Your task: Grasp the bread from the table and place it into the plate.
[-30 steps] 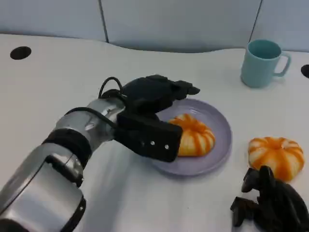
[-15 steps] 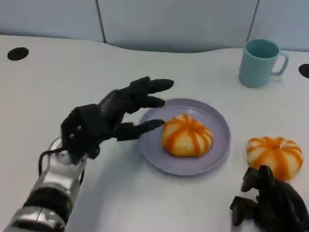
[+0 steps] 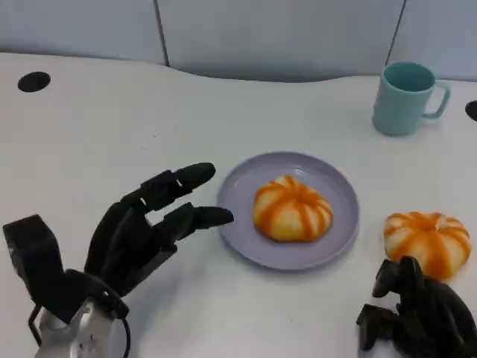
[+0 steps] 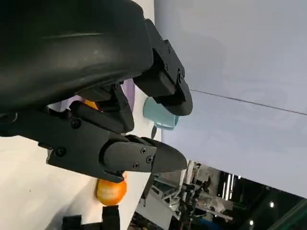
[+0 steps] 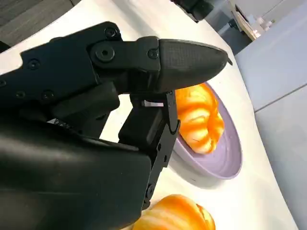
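Note:
An orange-and-white striped bread (image 3: 292,208) lies in the lavender plate (image 3: 246,195) at the table's middle; it is seen again as bread (image 5: 199,115) in the plate (image 5: 225,158). A second striped bread (image 3: 426,242) lies on the table to the plate's right, just beyond my right hand (image 3: 417,317), whose fingers are curled in with nothing in them. My left hand (image 3: 145,227) hovers left of the plate, fingers spread and pointing at its rim, holding nothing. The second bread (image 4: 111,190) also appears past the left fingers (image 4: 129,155).
A teal mug (image 3: 406,97) stands at the back right, also seen as the mug (image 4: 160,117). Two dark round holes (image 3: 33,81) sit in the tabletop at the far left and far right. The white table is bare to the left of the plate.
My left hand has pulled back from over the plate toward the near left, away from the bread now lying in the plate. The right hand has stayed put.

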Controlling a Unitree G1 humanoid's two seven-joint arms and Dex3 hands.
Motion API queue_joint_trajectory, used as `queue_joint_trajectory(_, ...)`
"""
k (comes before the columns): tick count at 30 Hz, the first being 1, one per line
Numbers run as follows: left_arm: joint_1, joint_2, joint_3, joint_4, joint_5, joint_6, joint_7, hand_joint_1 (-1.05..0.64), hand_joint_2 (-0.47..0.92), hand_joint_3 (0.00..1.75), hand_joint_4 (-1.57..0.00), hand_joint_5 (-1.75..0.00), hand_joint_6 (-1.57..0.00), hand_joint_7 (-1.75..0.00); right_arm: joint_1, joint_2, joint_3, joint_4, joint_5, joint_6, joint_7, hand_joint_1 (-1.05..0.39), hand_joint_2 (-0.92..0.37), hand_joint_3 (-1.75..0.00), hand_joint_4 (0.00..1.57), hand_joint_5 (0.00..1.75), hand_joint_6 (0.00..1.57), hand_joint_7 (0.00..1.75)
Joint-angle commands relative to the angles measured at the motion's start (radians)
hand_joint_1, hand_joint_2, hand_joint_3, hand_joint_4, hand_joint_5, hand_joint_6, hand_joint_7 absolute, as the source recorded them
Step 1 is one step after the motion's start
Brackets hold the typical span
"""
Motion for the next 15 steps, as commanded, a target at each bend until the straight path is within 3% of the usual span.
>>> queue_joint_trajectory(1,0.141,-0.023,0.021,-0.178,-0.034,0.119,0.099,-0.71,0.92,0.25,-0.62,-1.21,-0.78,-0.32,0.018,-0.004,-0.01,-0.009,0.001,0.033,-0.026,-0.44,-0.92,-0.46,1.27,1.3,1.13,1.27)
queue_joint_trajectory(2,0.156,-0.02,0.022,-0.189,-0.026,0.125,0.104,-0.73,0.92,0.3,-0.62,-1.41,-0.68,-0.75,0.018,-0.005,-0.008,-0.013,0.0,0.035,-0.028,-0.44,-0.92,-0.47,1.28,1.29,1.13,1.28)
queue_joint_trajectory(4,0.177,-0.017,0.025,-0.205,-0.021,0.143,0.11,-0.72,0.92,0.33,-0.63,-1.55,-0.56,-1.14,0.02,-0.006,-0.005,-0.021,-0.001,0.04,-0.031,-0.44,-0.92,-0.47,1.29,1.29,1.13,1.28)
queue_joint_trajectory(9,0.208,-0.022,0.033,-0.227,-0.033,0.185,0.12,-0.71,0.92,0.34,-0.64,-1.59,-0.52,-1.27,0.022,-0.005,-0.007,-0.025,0.001,0.041,-0.032,-0.44,-0.92,-0.48,1.29,1.28,1.13,1.28)
queue_joint_trajectory(11,0.236,-0.025,0.041,-0.225,-0.031,0.21,0.14,-0.69,0.92,0.3,-0.72,-1.71,-0.49,-1.59,0.022,-0.005,-0.008,-0.023,-0.001,0.037,-0.032,-0.45,-0.92,-0.46,1.29,1.26,1.18,1.21)
queue_joint_trajectory(15,0.227,-0.012,0.043,-0.166,0.035,0.157,0.158,-0.66,0.92,0.34,-0.8,-1.74,-0.55,-1.74,0.012,-0.005,-0.014,-0.006,0.004,0.03,-0.023,-0.46,-0.92,-0.46,1.28,1.27,1.18,1.2)
